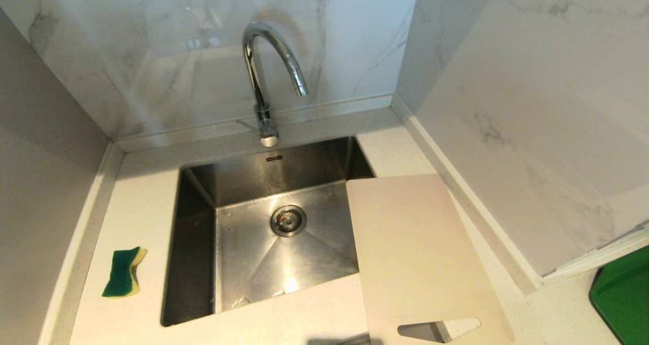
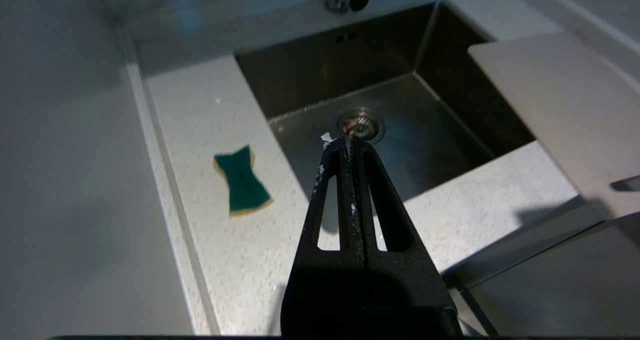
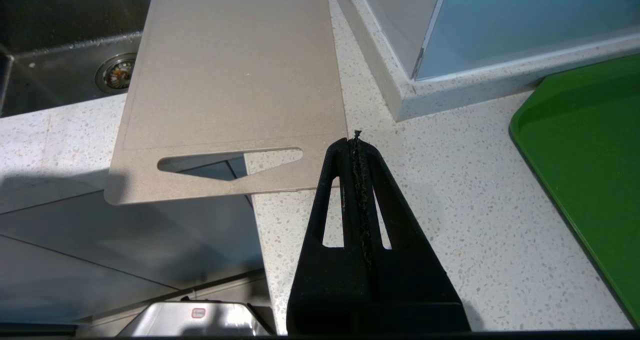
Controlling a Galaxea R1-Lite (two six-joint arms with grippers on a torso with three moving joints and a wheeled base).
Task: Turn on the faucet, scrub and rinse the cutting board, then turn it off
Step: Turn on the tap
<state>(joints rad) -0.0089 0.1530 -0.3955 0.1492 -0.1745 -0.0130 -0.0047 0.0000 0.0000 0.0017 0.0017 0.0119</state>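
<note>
Nearest the robot, the cutting board (image 1: 421, 253) lies flat on the right of the bench (image 1: 137, 213), its handle end jutting past the front edge and one long side overhanging the sink (image 1: 197, 233). It is a thin, matte, beige-white plastic sheet with rounded corners and a long tapering cutout at the near end. The right tool (image 3: 356, 140) hangs above the speckled bench just beside the board's handle corner, its black fingers pressed together on nothing. The left tool (image 2: 345, 142) is likewise closed and empty, held over the front of the bench and pointing toward the sink drain (image 2: 361, 124).

On the left of the bench, well apart from the board, sits a waisted sponge (image 1: 124, 272), green scouring face up over a yellow foam layer. The sink between them is brushed steel, square-walled, and looks dry (no stream shows under the spout).

Farthest back stands the faucet (image 1: 266, 76), a polished chrome gooseneck with a thin side lever (image 1: 247, 125) at its base, against glossy veined marble-look walls.

The task appears to be at its very start: water off, board and sponge untouched. The first step is opening the faucet, which I judge calls for a long reach over the sink and a careful nudge on a slim, slippery lever.
</note>
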